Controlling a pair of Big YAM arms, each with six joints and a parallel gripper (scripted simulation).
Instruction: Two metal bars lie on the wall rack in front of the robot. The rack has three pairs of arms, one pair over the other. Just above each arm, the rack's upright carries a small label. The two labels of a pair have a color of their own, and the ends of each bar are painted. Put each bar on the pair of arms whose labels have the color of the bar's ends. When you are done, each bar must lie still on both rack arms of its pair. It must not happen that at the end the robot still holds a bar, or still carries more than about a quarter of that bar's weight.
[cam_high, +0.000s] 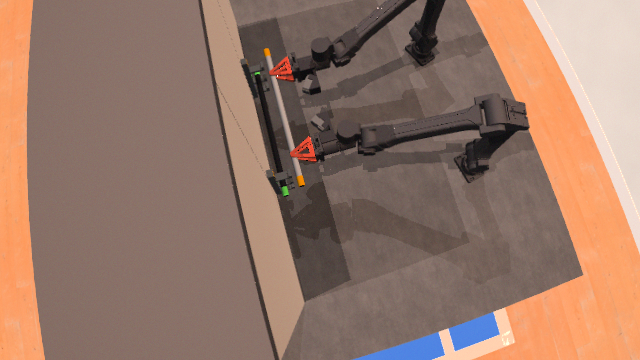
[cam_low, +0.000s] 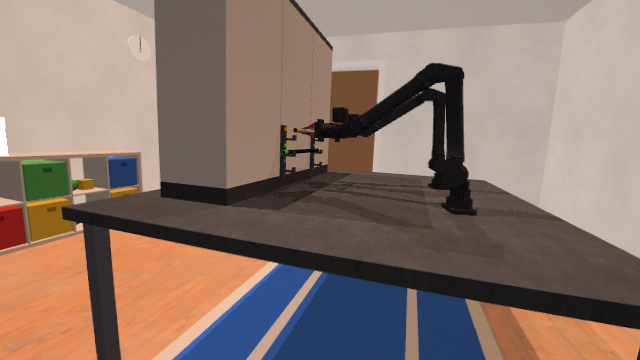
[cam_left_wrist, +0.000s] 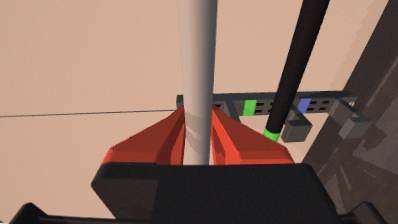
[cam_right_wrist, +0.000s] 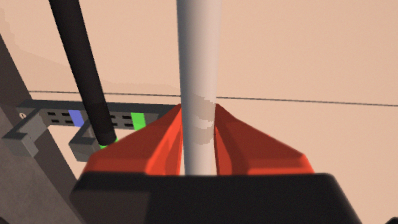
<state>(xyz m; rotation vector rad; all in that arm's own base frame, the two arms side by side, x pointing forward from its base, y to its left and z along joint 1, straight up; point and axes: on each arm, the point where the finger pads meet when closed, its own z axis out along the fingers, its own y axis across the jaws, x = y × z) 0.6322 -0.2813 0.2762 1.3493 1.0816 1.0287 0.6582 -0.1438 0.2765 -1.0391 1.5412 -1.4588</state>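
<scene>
- The dark grey counter (cam_high: 540, 250) (cam_low: 350, 240) is the largest thing. It carries the wall and both robot arms.
- The tall beige wall block (cam_high: 260, 235) (cam_low: 255, 100) stands on this counter, in front of the robot.
- The black left arm (cam_high: 435, 127) (cam_low: 455, 115) reaches toward the wall, with its forearm sloping down from a high elbow.
- The black right arm (cam_high: 375, 25) (cam_low: 439, 130) reaches in the same way, beside the left one.
- The dark grey metal wall rack (cam_high: 274, 182) (cam_low: 283, 170) (cam_left_wrist: 327, 95) (cam_right_wrist: 142, 106) has two uprights, with three short arms on each.
- The long light-grey round metal bar with orange ends (cam_high: 283, 115) (cam_low: 302, 130) (cam_left_wrist: 200, 60) (cam_right_wrist: 199, 60) is in front of the rack, near the height of the top pair. In the top view it lies farther out from the wall than the other bar. If it touches the top arms, I cannot tell.
- The long black round metal bar with green ends (cam_high: 270, 131) (cam_low: 302, 151) (cam_left_wrist: 302, 55) (cam_right_wrist: 82, 65) lies on the middle pair, which has the green labels. So it is on its matching pair.
- The left gripper (cam_high: 292, 154) (cam_low: 306, 132) (cam_left_wrist: 198, 111), with red tapered fingers, is clamped on the light-grey bar, toward its left end.
- The right gripper (cam_high: 271, 74) (cam_right_wrist: 198, 112), also red, is clamped on the same bar, toward its right end.
- The small labels are orange (cam_low: 285, 129) at the top, green (cam_left_wrist: 250, 107) (cam_right_wrist: 138, 120) in the middle, and blue-violet (cam_left_wrist: 304, 105) (cam_right_wrist: 76, 118) at the bottom.
</scene>
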